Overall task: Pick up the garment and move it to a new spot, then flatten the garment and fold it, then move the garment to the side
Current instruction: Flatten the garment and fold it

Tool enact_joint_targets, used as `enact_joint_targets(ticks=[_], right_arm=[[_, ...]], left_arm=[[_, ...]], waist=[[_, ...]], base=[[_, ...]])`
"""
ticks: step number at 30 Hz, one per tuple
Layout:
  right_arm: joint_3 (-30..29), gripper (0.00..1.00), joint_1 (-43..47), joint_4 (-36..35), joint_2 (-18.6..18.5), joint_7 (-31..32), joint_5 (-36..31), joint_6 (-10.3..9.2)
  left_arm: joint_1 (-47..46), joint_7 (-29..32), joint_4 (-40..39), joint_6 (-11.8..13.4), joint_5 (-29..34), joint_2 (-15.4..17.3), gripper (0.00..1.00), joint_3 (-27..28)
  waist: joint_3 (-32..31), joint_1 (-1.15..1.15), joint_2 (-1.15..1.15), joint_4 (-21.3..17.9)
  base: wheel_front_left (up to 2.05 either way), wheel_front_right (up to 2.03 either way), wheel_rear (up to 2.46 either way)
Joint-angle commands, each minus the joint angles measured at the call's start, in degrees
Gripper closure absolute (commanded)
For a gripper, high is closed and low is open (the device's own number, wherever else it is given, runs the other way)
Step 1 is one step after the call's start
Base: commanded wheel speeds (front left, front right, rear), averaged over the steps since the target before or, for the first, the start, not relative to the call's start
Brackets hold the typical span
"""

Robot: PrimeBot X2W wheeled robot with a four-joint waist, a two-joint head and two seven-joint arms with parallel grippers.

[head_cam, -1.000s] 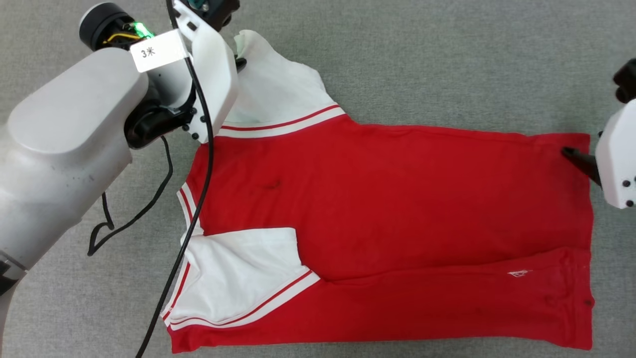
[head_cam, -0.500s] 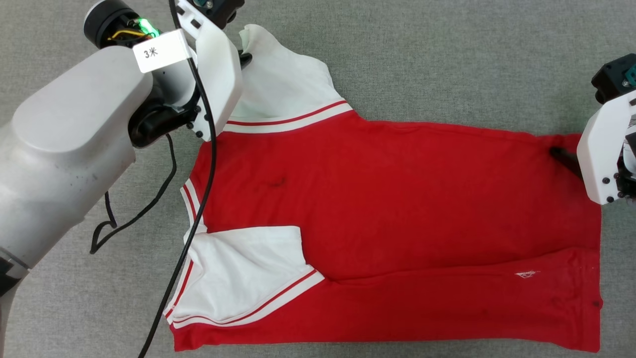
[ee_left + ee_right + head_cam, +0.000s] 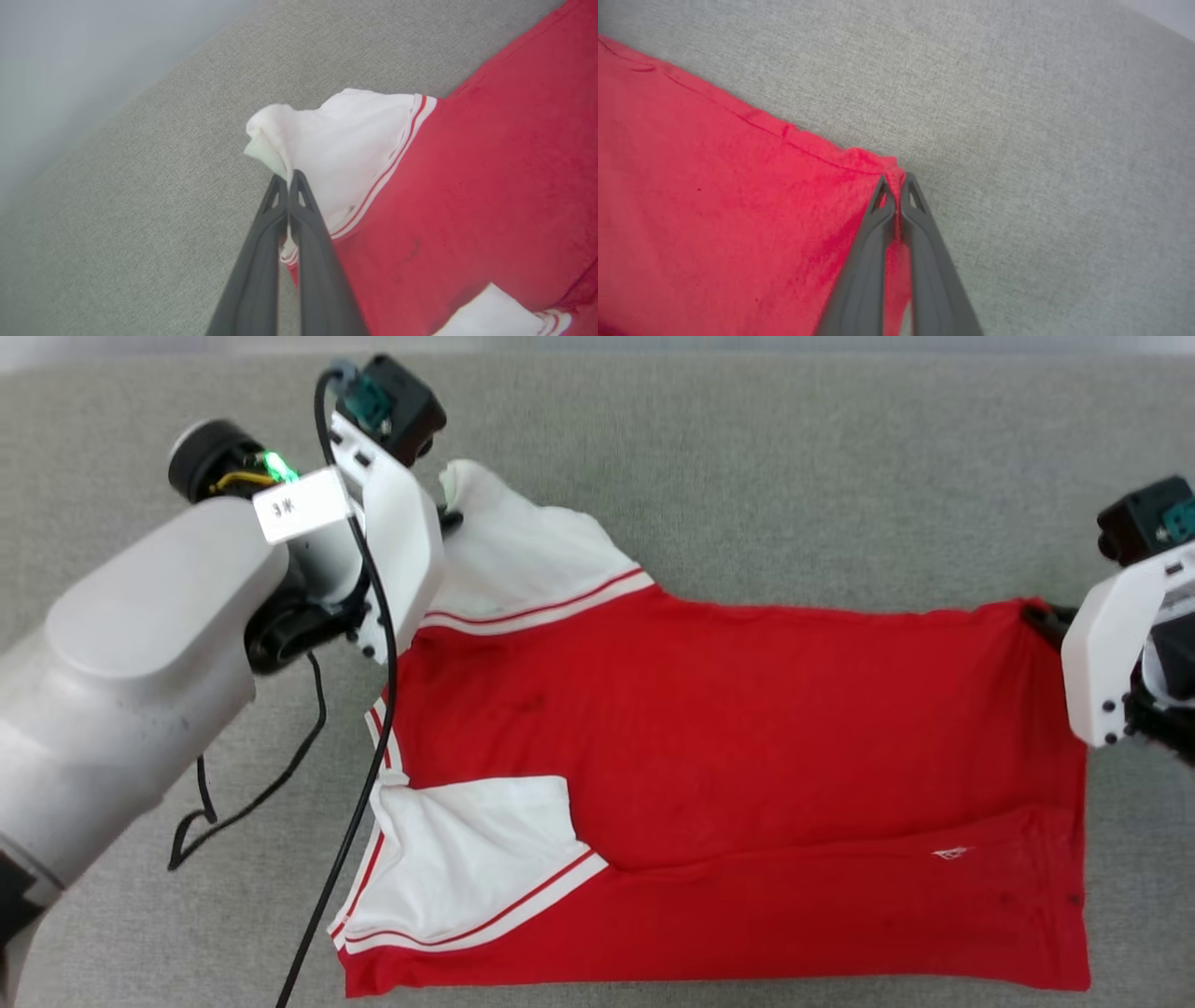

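Now, head view, garment (image 3: 747, 728): red body lies spread on the grey fabric surface (image 3: 794, 457), plain side up; collar end toward the robot's left, hem toward its right.
Head view, sleeves: far sleeve (image 3: 532, 560) is white with its tip raised off the surface; near sleeve (image 3: 467, 859) is folded in over the red body.
Head view, crease: a lengthwise fold line runs along the near side, with a small white mark (image 3: 950, 852) just below it.
Head view, left gripper (image 3: 452, 519): at the tip of the far sleeve, fingers mostly hidden behind the white wrist housing.
Head view, right gripper (image 3: 1041, 616): at the far hem corner, dark fingertips against the red cloth.
Head view, black cable (image 3: 364, 784): hangs from the left arm and crosses the collar edge.
Left wrist view, left gripper (image 3: 288, 181): jaws closed on the garment, white sleeve cloth pinched between the fingers and bunched above the tips.
Left wrist view, garment (image 3: 490, 186): red body fills that view's right side.
Right wrist view, right gripper (image 3: 896, 182): jaws closed on the garment's hem corner, red cloth puckered at the tips.
Right wrist view, garment (image 3: 714, 186): red cloth to that view's left, grey surface to its right.
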Motion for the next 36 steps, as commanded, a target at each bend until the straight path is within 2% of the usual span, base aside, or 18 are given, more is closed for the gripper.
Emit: enact_joint_targets(ticks=[1, 8, 13, 20, 29, 32, 36], right_arm=[[0.23, 1.0, 1.61, 0.1, 0.01, -1.25, 0.33, -0.09], [0.97, 1.0, 6.81, -1.27, -1.24, -6.52, 2.05, -0.09], [0.57, 1.0, 11.05, -2.8, -1.59, -8.42, 2.58, -0.09], [-0.95, 1.0, 18.11, -6.05, -2.35, -9.23, 3.19, -0.09], [-4.92, 1.0, 28.67, -10.79, -3.23, -8.33, 3.39, -0.09], [-6.39, 1.0, 31.6, -11.97, -2.69, -7.7, 3.27, -0.09], [-7.21, 1.0, 34.2, -12.67, -2.15, -6.96, 2.65, -0.09]], left_arm=[[1.45, -0.45, -0.39, 0.0, -0.26, 0.62, 1.0, 0.01], [7.08, -2.86, -3.21, 0.1, -1.28, 3.54, 1.0, 0.03], [12.06, -3.98, -7.16, 1.7, -1.6, 5.9, 1.0, 0.0], [20.15, -5.56, -14.23, 5.28, -2.4, 9.78, 1.0, 0.0], [30.6, -8.65, -22.54, 11.09, -3.27, 15.05, 1.0, 0.0], [33.92, -9.16, -24.57, 12.66, -3.85, 15.75, 1.0, 0.0], [36.85, -9.21, -25.41, 13.35, -3.86, 15.79, 1.0, 0.0]], waist=[[-2.73, 0.0, 0.0, -0.1], [-7.87, 0.0, 0.0, 0.18], [-11.36, 0.0, 0.0, 0.52], [-15.29, 0.0, 0.0, 0.8], [-18.41, 0.0, 0.0, 1.04], [-18.67, 0.0, 0.0, 1.18], [-18.57, 0.0, 0.0, 1.35]], base=[[0.0, 0.0, 0.0], [0.0, 0.0, 0.0], [0.0, 0.0, 0.0], [0.0, 0.0, 0.0], [0.0, 0.0, 0.0], [0.0, 0.0, 0.0], [0.0, 0.0, 0.0]])
